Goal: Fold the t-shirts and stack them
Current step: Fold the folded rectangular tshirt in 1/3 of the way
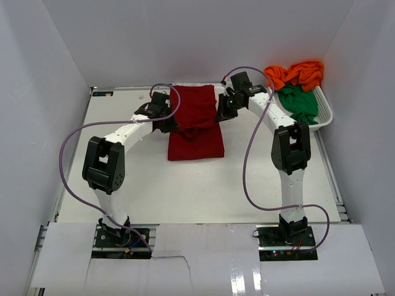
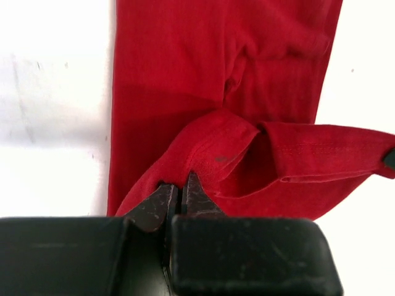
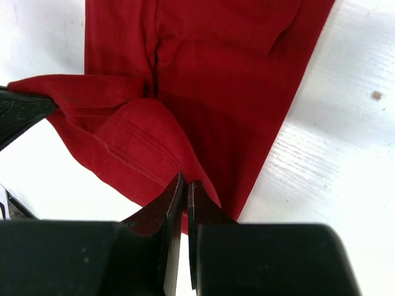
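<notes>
So here's where we are: the red shirt (image 1: 196, 139) lies on the table (image 1: 203, 197), past the middle and toward the back wall, between the two arms. Its long axis runs straight away from the arm bases, near to far, and it's already a narrow strip, with the near end looking a bit wider than the far end. We can't tell which end the collar is on. The left gripper (image 1: 166, 122) is at the shirt's left edge, about halfway along, its jaws pinched together on a fold of the red fabric. In the left wrist view that fold rises right up into the fingertips. The right gripper (image 1: 222, 113) does the same on the right edge, jaws clamped tight on a hemmed bit of cloth. Over in the far right corner sits the basket (image 1: 325, 114), with the orange shirt (image 1: 296, 74) and green shirt (image 1: 299, 102) bunched up in it, well apart from the red one.
</notes>
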Robot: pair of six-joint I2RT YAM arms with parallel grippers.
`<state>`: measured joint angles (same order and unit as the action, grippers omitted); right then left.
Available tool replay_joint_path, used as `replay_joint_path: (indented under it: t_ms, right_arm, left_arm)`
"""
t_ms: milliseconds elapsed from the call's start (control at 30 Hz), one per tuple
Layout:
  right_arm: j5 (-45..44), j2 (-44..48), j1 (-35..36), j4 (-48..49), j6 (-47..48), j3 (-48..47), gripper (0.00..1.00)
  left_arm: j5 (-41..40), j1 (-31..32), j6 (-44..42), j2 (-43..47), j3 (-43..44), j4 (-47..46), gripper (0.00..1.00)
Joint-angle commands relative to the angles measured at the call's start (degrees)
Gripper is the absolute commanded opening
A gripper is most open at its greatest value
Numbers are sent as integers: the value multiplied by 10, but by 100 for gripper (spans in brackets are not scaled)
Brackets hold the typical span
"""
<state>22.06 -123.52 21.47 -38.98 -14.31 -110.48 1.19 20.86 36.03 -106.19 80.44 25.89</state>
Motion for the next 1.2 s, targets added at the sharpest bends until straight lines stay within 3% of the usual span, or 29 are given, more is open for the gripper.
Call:
replay_joint_path:
  t_ms: [0, 567, 633, 667, 700, 733, 767, 833, 1000, 1167]
  right_arm:
    - [15, -14, -6, -15, 11, -42, 8]
    - [20, -74, -13, -30, 9, -119, 9]
    - [18, -81, -16, -29, 6, -124, 15]
    - [16, -84, -17, -29, 6, -128, 23]
    - [13, -87, -19, -28, 3, -141, 45]
    - [8, -91, -19, -26, 2, -149, 52]
    - [-13, -92, -20, -24, 2, -155, 54]
    - [-31, -76, -26, 0, 0, -153, 56]
    - [-53, -1, -35, 91, -10, -62, 58]
    - [6, 1, -34, 65, -3, -32, 58]
  left_arm:
    - [-26, -7, 4, 1, 31, 1, 0]
    - [-31, -21, 12, -38, 67, 9, 0]
    - [-29, -21, 11, -45, 74, 10, 1]
    - [-28, -20, 9, -54, 78, 10, 7]
    - [-29, -21, 9, -58, 87, 12, 15]
    - [-31, -21, 11, -61, 89, 14, 26]
    - [-36, -21, 14, -62, 92, 16, 57]
    - [-64, -21, 24, -60, 96, 17, 95]
    - [-109, -24, 12, -38, 133, 21, 98]
    - [-77, -23, -23, 4, 115, 18, 98]
